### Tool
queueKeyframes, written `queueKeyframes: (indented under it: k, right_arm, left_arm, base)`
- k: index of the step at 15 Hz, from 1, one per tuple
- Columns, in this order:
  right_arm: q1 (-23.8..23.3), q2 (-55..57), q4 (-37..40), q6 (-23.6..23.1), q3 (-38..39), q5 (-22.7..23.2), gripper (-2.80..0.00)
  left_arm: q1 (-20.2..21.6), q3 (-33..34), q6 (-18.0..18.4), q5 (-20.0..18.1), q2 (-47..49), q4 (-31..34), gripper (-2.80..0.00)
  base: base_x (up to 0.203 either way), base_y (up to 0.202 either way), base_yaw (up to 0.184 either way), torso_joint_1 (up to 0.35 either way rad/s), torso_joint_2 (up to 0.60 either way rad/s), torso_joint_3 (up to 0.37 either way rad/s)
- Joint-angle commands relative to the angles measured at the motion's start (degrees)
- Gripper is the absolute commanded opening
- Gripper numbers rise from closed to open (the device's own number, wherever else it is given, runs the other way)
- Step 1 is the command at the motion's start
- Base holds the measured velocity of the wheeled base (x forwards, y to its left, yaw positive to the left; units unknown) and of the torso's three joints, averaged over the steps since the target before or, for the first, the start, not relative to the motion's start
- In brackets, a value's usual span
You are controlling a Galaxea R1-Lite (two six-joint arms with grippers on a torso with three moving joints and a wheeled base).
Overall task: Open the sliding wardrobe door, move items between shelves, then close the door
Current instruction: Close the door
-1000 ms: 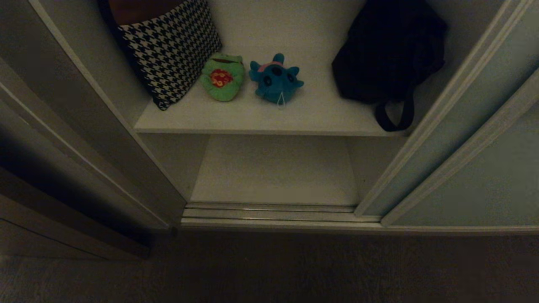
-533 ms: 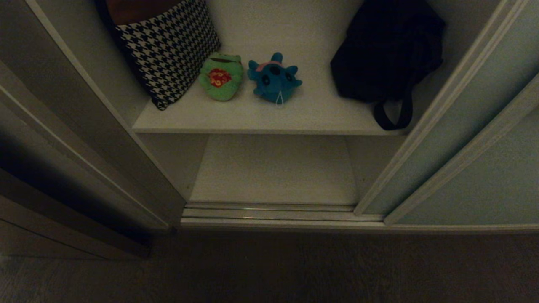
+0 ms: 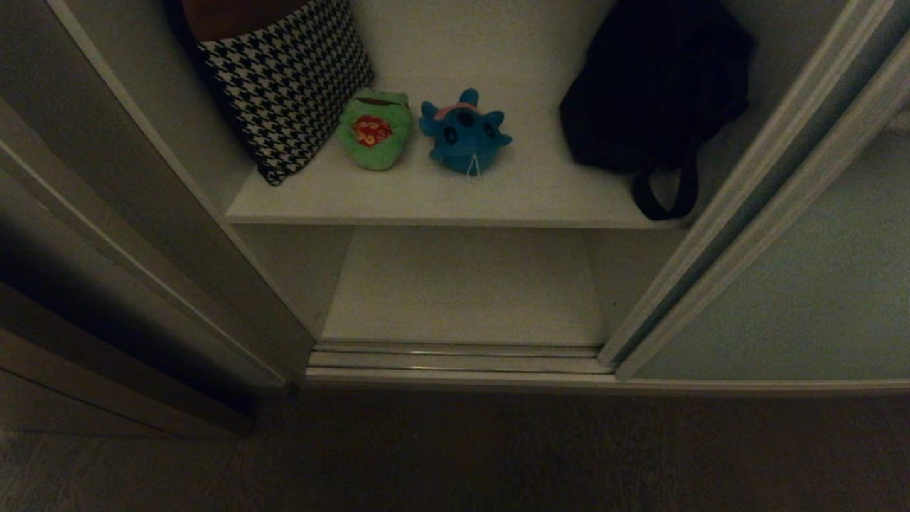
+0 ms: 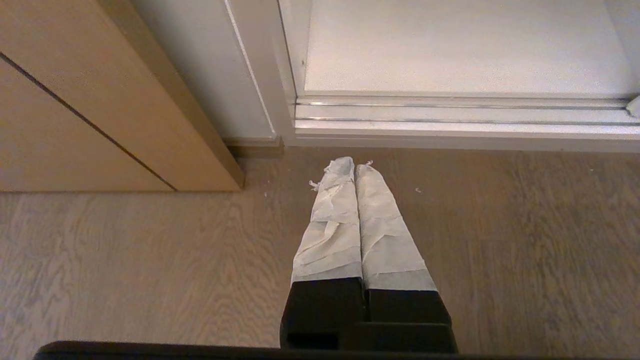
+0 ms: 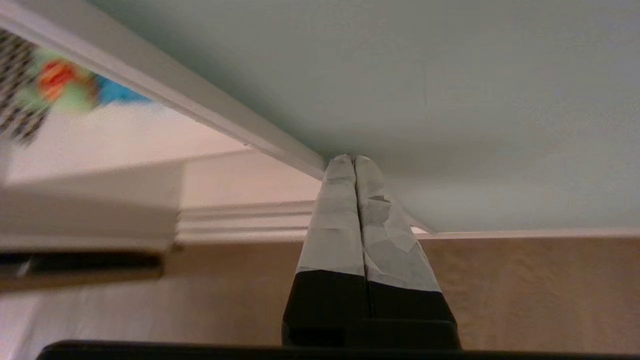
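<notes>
The pale grey-green sliding wardrobe door (image 3: 782, 284) stands at the right of the open compartment. In the right wrist view my right gripper (image 5: 354, 159) is shut, with its taped tips against the door panel (image 5: 450, 100) just beside the light frame strip. The teal-blue plush toy (image 3: 464, 131) lies on the upper shelf (image 3: 498, 195), next to a green plush (image 3: 375, 132). The lower shelf (image 3: 462, 284) is bare. My left gripper (image 4: 354, 165) is shut and empty, hanging over the wooden floor in front of the track. Neither gripper shows in the head view.
A houndstooth cushion (image 3: 284, 78) leans at the shelf's left and a black bag (image 3: 654, 85) at its right, strap hanging over the edge. The metal floor track (image 3: 455, 359) runs along the front. A wooden cabinet (image 4: 75, 100) stands left of the wardrobe.
The front door panel's edge has slid to the left, covering the rear panel's strip and leaving the opening as wide as before. The toys and the left gripper have not moved.
</notes>
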Motion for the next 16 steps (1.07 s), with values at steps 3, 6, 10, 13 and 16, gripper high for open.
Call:
queueKeyframes:
  k: [3,6,10,13,16]
  right_arm:
    - [10.1,-5.1,0.1,-0.4,0.9,-0.9,-2.80]
    - [17.9,-11.5,0.6,-5.0,5.8,-0.9,-2.80]
    - [20.8,-18.6,0.6,-12.2,13.1,-0.5,-2.80]
    - [18.8,-19.4,0.6,-10.6,13.2,-0.9,-2.80]
    - [16.0,-20.0,1.0,-10.3,13.7,-1.2,-2.80]
  left_arm:
    - [0.0,0.0,0.0,0.0,0.1,0.0,-2.80]
    - [0.0,0.0,0.0,0.0,0.1,0.1,-2.80]
    - [0.0,0.0,0.0,0.0,0.1,0.0,-2.80]
    - [0.0,0.0,0.0,0.0,0.1,0.0,-2.80]
    - [0.0,0.0,0.0,0.0,0.1,0.0,-2.80]
  base:
    - [0.000,0.000,0.000,0.000,0.00,0.000]
    - [0.000,0.000,0.000,0.000,0.00,0.000]
    - [0.000,0.000,0.000,0.000,0.00,0.000]
    - [0.000,0.000,0.000,0.000,0.00,0.000]
    - [0.000,0.000,0.000,0.000,0.00,0.000]
